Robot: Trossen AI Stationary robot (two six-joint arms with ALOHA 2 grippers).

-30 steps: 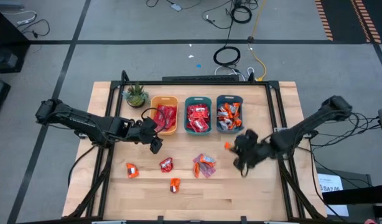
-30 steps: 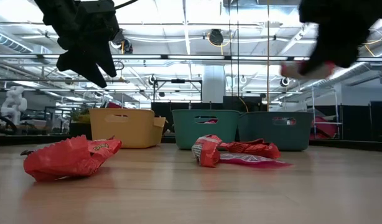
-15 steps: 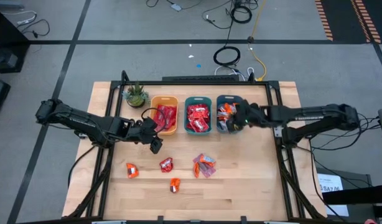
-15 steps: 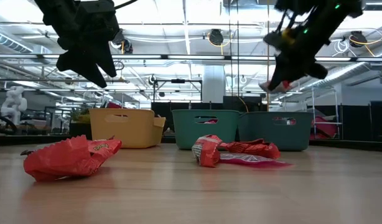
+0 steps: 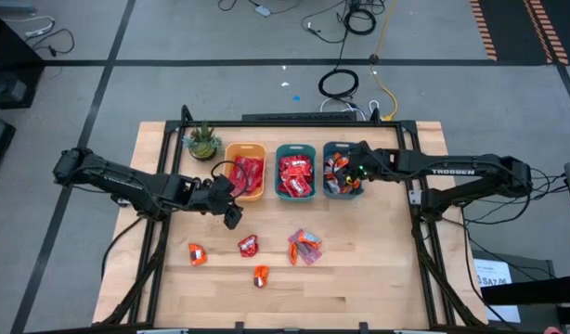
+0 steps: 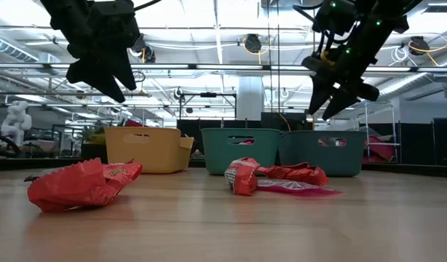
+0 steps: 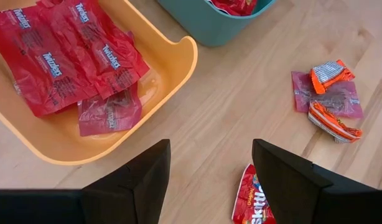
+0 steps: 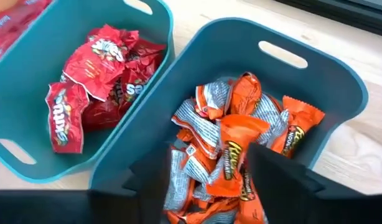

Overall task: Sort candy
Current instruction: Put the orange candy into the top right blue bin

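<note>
Three bins stand in a row at the far side: a yellow bin [image 5: 246, 173] with long red packets, a middle teal bin [image 5: 295, 172] with red packets, and a right teal bin [image 5: 342, 170] with orange pieces [image 8: 231, 149]. My right gripper [image 8: 209, 167] hangs open above the right teal bin, nothing between its fingers. My left gripper [image 7: 206, 180] hovers open above the wood just near of the yellow bin. Loose candy lies on the table: a red packet [image 5: 248, 246], a pink and orange cluster [image 5: 304, 247], and orange pieces [image 5: 197, 253] [image 5: 261, 275].
A small potted plant [image 5: 203, 141] stands at the far left, beside the yellow bin. Bare wood lies to the right of the loose candy and along the near edge [image 5: 378, 278]. In the low view a red packet [image 6: 81, 182] lies close to the camera.
My right gripper has carried an orange piece from the table's right part toward the far edge, over the right teal bin. There it has opened and let the piece go; its fingers now show nothing between them.
</note>
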